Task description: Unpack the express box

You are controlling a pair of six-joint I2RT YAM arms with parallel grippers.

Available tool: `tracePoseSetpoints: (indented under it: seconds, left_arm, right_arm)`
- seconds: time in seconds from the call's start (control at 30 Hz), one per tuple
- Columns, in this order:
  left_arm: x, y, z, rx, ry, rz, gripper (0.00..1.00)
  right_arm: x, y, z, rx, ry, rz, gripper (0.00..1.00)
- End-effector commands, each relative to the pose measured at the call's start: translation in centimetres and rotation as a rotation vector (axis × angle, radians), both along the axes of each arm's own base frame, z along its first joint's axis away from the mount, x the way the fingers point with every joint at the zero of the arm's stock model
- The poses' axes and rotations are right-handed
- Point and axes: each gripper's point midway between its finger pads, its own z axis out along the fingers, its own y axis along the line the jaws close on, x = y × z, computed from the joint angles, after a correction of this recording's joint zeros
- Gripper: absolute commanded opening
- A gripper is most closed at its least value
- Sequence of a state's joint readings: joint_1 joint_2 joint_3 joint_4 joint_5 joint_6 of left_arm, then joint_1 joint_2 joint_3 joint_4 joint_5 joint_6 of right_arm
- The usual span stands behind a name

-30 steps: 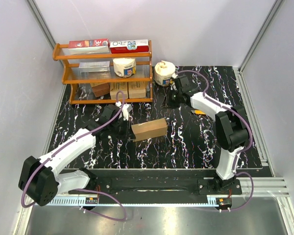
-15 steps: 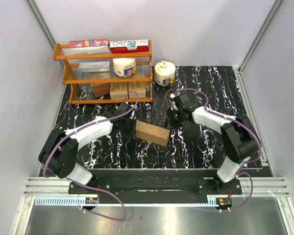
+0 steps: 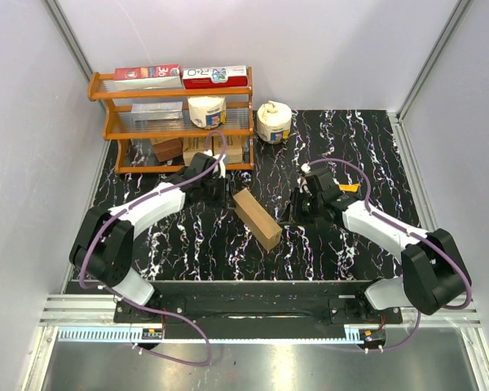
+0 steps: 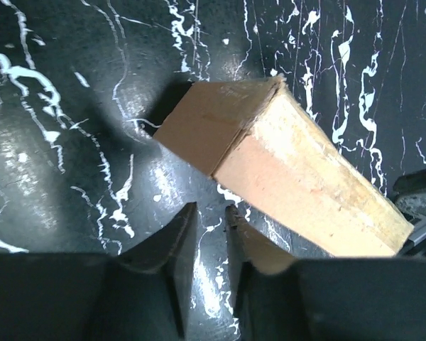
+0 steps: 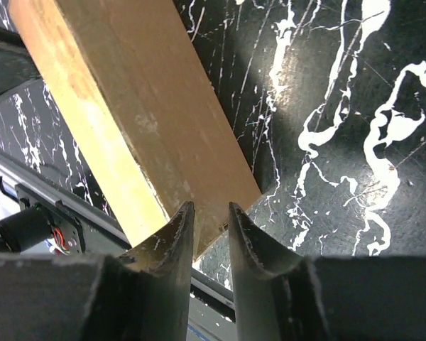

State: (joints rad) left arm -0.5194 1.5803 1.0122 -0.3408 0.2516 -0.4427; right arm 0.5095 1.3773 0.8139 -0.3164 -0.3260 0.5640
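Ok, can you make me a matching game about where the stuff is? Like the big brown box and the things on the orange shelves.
Things:
1. express box
2. red-and-white cartons
3. small brown boxes
4. grey flat packet

Places:
A. bottom shelf of the rack
B. lying in the middle of the table
C. top shelf
D. middle shelf

Pairs: 1-B, 2-C, 3-A, 4-D

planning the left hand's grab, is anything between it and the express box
Nothing visible. In the left wrist view only bare marbled table lies between the left hand and the near end of the express box.
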Motion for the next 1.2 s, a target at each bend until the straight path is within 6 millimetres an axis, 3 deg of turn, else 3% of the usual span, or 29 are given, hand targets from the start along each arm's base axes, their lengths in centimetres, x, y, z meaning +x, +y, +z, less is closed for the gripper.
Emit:
tracePoseSetpoints:
  seconds: [0.0,0.03,0.17,0.27,0.4,0.53,0.77,0.9,1.17]
  left_arm:
    - [0.6,0.1,4.2,-0.124,-0.089,0.011,0.31]
    - [0.3,0.0,4.3,-0.143,-0.085,0.008,0.44]
    - [0.4,-1.2,6.3,-0.236,-0.099,0.010,0.74]
    - [0.2,-1.4,5.8,-0.249,0.004,0.071,0.82]
    - [-1.0,-3.6,5.7,-0.361,0.178,0.083,0.84]
    - [-0.4,-4.4,6.2,-0.374,0.169,0.104,0.87]
    - [-0.1,-4.5,4.3,-0.209,0.306,0.242,0.88]
    - [0.2,-5.0,3.8,-0.141,0.301,0.273,0.88]
    - [-1.3,-3.5,0.9,0.115,0.273,0.192,0.89]
  right_arm:
    - [2.1,0.6,1.1,0.046,-0.059,-0.096,0.32]
    - [2.3,0.8,1.2,0.049,-0.063,-0.100,0.32]
    - [3.1,1.8,1.3,0.066,-0.060,-0.072,0.34]
    - [3.4,2.3,1.3,0.065,-0.056,-0.051,0.39]
    - [3.4,2.8,1.2,0.070,-0.045,-0.030,0.41]
    - [3.2,3.2,1.0,0.069,-0.041,-0.017,0.43]
    - [2.8,3.8,0.7,0.060,-0.047,-0.012,0.49]
    - [2.2,4.5,0.6,0.053,-0.062,0.007,0.52]
    - [1.6,4.7,-0.3,0.027,-0.060,-0.002,0.57]
